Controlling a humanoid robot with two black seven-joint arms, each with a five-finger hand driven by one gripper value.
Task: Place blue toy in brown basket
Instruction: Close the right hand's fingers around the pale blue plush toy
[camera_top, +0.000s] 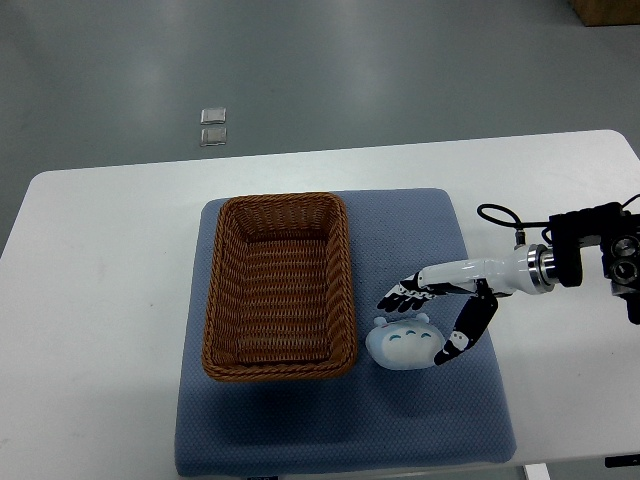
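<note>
A pale blue round toy (401, 344) with a small face lies on the blue mat, just right of the brown wicker basket (224, 300). The basket holds nothing that I can see. My right hand (424, 322) reaches in from the right edge and hovers over the toy. Its fingers (403, 297) are spread above the toy's top, and the thumb (462, 337) hangs down along the toy's right side. The hand is open around the toy, not closed on it. My left arm is out of sight.
A blue padded mat (460, 420) covers the middle of the white table (100, 300) and carries both basket and toy. Two small clear squares (213, 127) lie on the grey floor beyond the table. A brown box corner (605, 10) shows at the top right.
</note>
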